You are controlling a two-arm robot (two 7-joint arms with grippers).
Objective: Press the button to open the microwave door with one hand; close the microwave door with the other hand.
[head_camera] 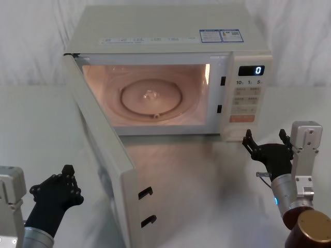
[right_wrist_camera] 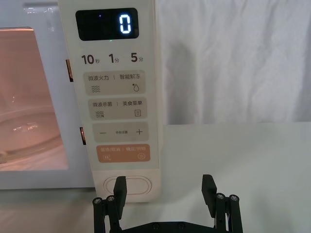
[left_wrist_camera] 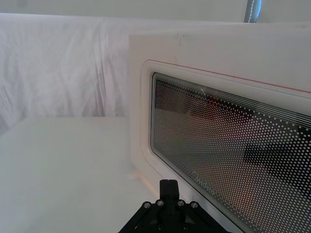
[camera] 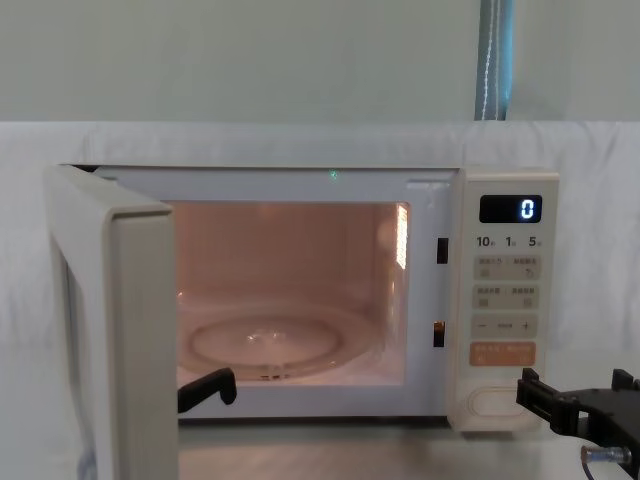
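Note:
The cream microwave [head_camera: 165, 31] stands at the back of the table with its cavity lit. The microwave door [head_camera: 103, 150] is swung wide open toward me on the left, and its dotted glass window [left_wrist_camera: 218, 145] shows in the left wrist view. The wide cream button [right_wrist_camera: 133, 185] sits at the bottom of the control panel, under the orange key [right_wrist_camera: 123, 153]. My right gripper [right_wrist_camera: 164, 189] is open just in front of the button [head_camera: 239, 129], one finger overlapping its edge in the wrist view. Low at the left, my left gripper [head_camera: 67, 173] is shut outside the door, close to its outer face.
A glass turntable [head_camera: 151, 98] lies inside the cavity. The display [right_wrist_camera: 107, 24] reads a blue 0. Black latch hooks [head_camera: 147, 206] stick out of the door's free edge. White cloth hangs behind the microwave, and the white table [head_camera: 207, 170] stretches between door and right arm.

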